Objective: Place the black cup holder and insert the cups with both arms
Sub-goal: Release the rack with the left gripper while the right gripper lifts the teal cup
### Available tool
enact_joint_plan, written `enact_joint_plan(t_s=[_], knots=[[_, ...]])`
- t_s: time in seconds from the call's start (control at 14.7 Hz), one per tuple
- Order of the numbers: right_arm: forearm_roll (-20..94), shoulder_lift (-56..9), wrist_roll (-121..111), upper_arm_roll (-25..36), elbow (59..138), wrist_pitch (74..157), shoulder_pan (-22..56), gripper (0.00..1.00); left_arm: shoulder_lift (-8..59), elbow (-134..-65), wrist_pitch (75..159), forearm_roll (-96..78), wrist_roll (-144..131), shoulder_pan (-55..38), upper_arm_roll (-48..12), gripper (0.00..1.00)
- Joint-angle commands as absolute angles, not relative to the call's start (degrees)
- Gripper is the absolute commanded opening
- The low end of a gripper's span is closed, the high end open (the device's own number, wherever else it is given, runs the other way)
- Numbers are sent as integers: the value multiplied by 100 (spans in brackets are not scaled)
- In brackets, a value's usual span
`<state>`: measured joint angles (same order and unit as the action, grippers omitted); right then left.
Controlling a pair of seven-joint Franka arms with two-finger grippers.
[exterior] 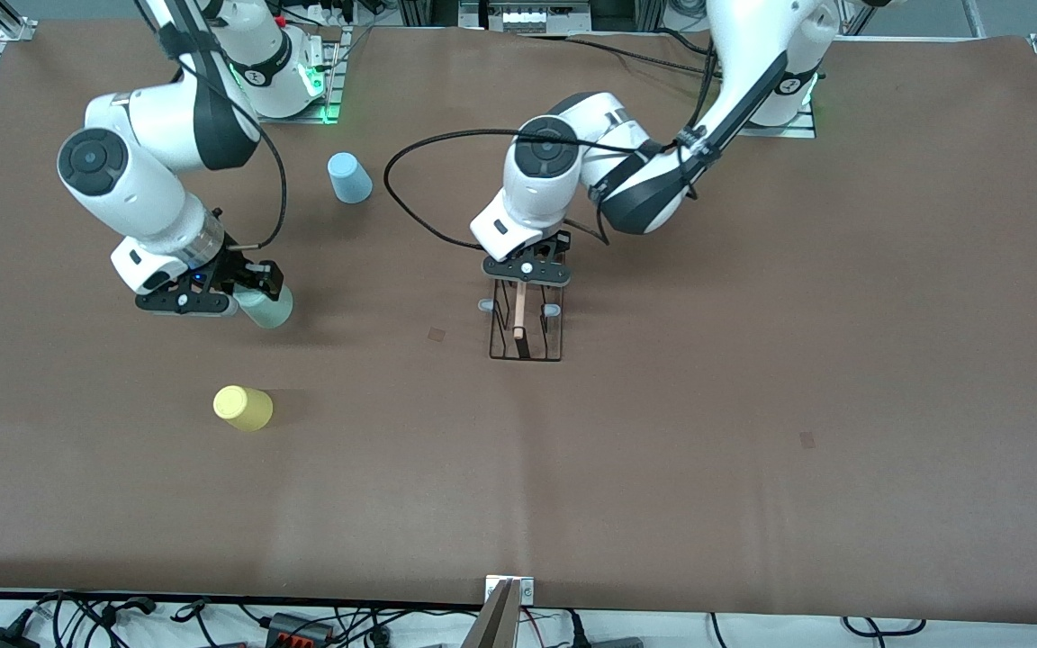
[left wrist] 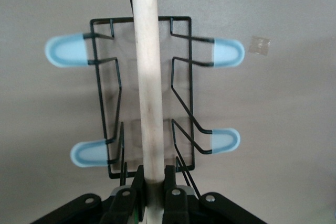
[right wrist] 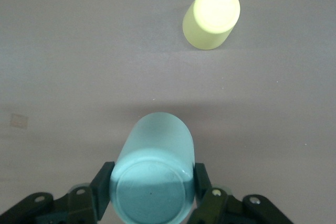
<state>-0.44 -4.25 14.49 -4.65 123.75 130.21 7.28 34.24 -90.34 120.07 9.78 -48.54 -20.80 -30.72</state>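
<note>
The rack (exterior: pixel 526 335) stands mid-bench, left pincer (exterior: pixel 526 273) pinching its rod (left wrist: pixel 148 77), apparently to steady it. Toward the right arm's end, the right pincer (exterior: pixel 212 295) clamps the green cup (exterior: pixel 266 307), presumably bound for a peg (left wrist: pixel 65 51).

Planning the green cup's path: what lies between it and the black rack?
Only bare brown table lies between the green cup and the rack, as the front view shows.

Black wire rack (left wrist: pixel 184 85), matt wood rod (left wrist: pixel 148 77); smooth plastic cups (right wrist: pixel 155 174)
</note>
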Motion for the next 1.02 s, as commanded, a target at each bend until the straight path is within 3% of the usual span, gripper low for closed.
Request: enact_joint_plan(t_s=[0.0, 0.07, 0.14, 0.48, 0.75, 0.95], knots=[[140, -369, 1564, -483, 12410, 12981, 773, 24, 3551, -8842, 12015, 1143, -5036, -2162, -3050, 22], [254, -369, 1564, -483, 12393, 12981, 800, 24, 3542, -8842, 12015, 1151, -5036, -2162, -3050, 64], [290, -369, 1564, -483, 12384, 12973, 809, 24, 3525, -8833, 11997, 1151, -5019, -2171, -3050, 100], [325, -326, 1608, -501, 12349, 12781, 817, 24, 3297, -8824, 11840, 1151, -4949, -2066, -3032, 100], [650, -71, 2572, -571, 11454, 11227, 1098, 24, 2516, -8737, 10542, 1134, -3968, -1391, -3094, 100], [843, -18, 4090, -1315, 11145, 11056, 1274, 24, 2067, -8684, 9390, 1142, -2667, -601, -3076, 100]])
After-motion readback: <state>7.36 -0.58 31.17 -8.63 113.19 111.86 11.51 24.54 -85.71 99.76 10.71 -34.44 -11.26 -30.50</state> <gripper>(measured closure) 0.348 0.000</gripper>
